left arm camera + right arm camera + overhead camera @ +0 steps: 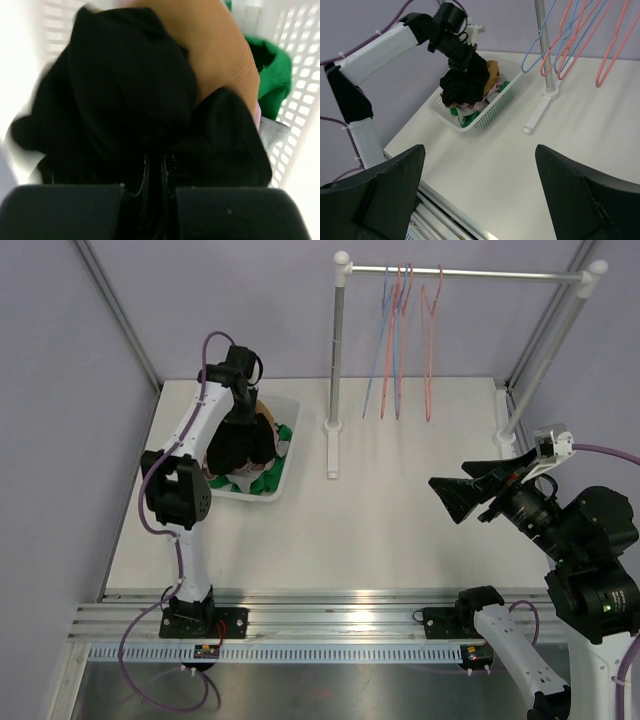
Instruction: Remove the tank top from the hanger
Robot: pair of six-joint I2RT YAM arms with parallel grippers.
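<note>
- Bases of both arms sit at the near edge of the table (pixel 400 530), left arm on the left.
- Right tool (pixel 450 502) hovers high on the right side, above the table, jaws spread wide with nothing between them. Its own camera looks straight through the gap (pixel 480 150).
- Left arm reaches forward over the white basket (pixel 292 455) at the left of the table.
- Left tool (pixel 243 425) points down into that basket, clamped tight on the black tank top (pixel 238 445). From the wrist, its fingers (pixel 75 210) pinch a fold of dark cloth.
- Tank top hangs bunched from the tool, its lower part resting on the pile in the basket.
- Under it, an orange garment (pixel 225 55) and a green garment (pixel 272 65) show against the slotted basket wall.
- At the far end, a white rack (pixel 460 273) stands on the table, well apart from the basket.
- Pink and blue hangers (pixel 428 340) dangle from its rail.
</note>
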